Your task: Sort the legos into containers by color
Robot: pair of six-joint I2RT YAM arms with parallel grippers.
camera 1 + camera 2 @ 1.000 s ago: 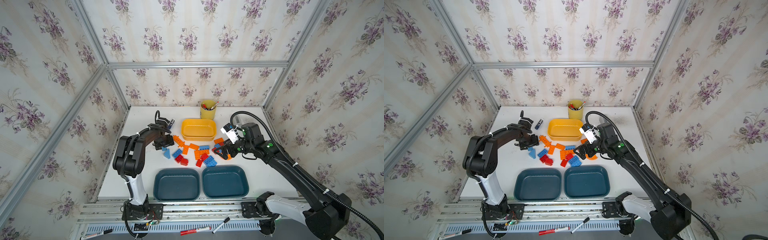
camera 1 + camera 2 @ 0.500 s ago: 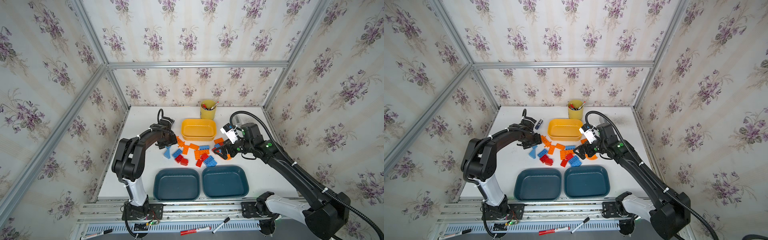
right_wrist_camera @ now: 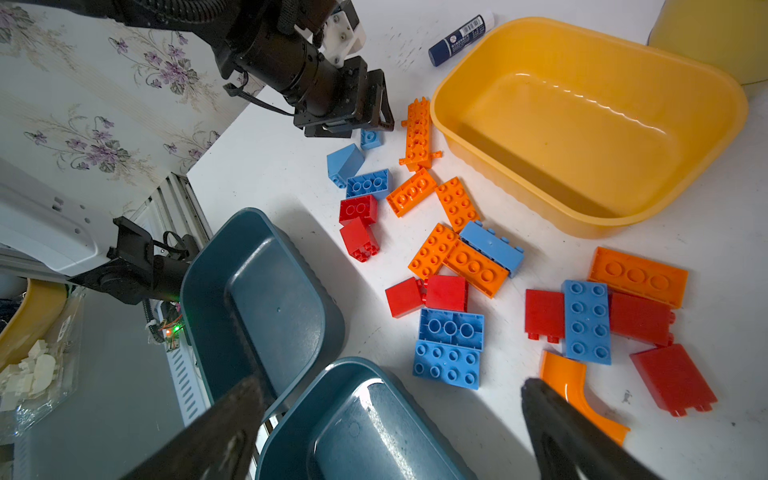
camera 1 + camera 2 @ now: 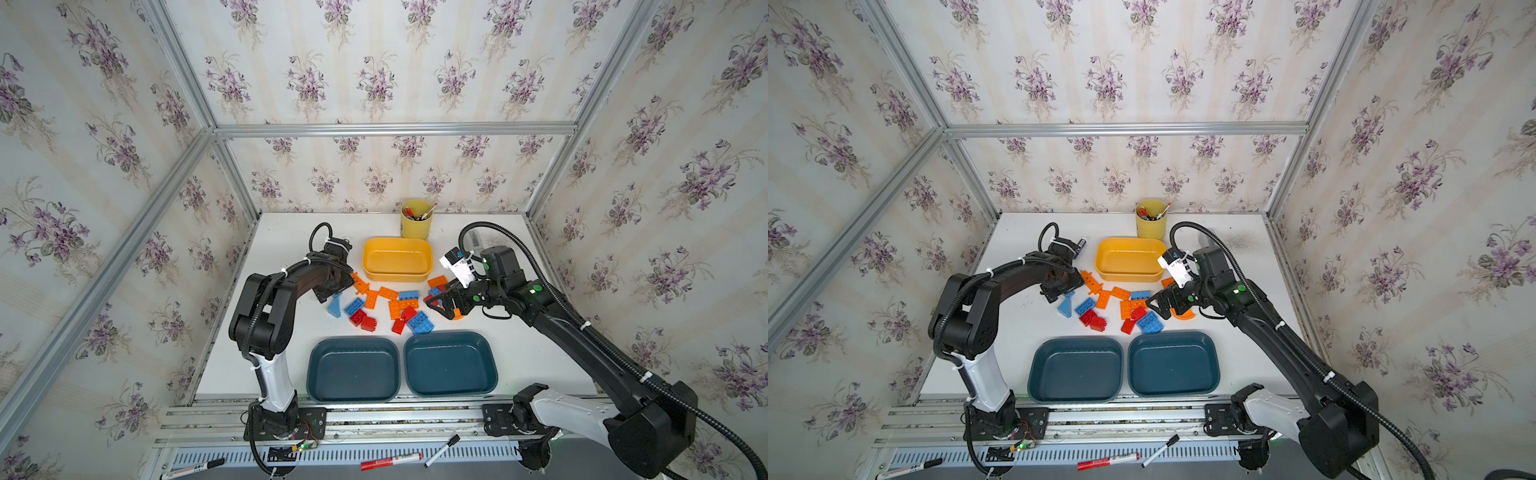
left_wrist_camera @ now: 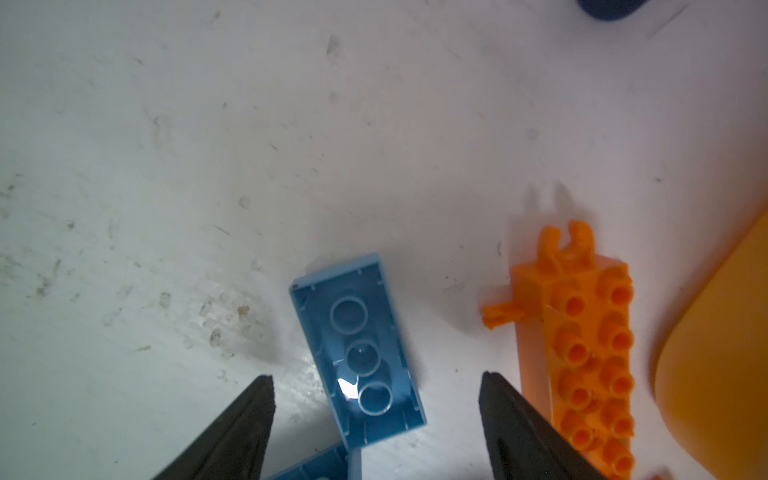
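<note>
Legos [image 4: 392,305] lie scattered mid-table in both top views, blue, orange and red mixed, every brick on the white table [image 4: 291,249] and outside the tubs. From the pile, the yellow tub [image 4: 397,275] sits at 12 o'clock, a teal tub [image 4: 353,370] at 7 o'clock and a second teal tub [image 4: 451,365] at 5 o'clock, side by side. The left gripper [image 5: 375,376] hangs low at the pile's 9 o'clock end, jaws spread and grasping nothing. A blue brick [image 5: 357,353], underside up, lies partly between its fingertips and touches neither. The long orange strip [image 5: 590,357] lies just outside one finger. The right gripper [image 3: 390,383] hovers at 3 o'clock, spread wide and empty, with the curved orange piece [image 3: 569,382] beside one finger.
</note>
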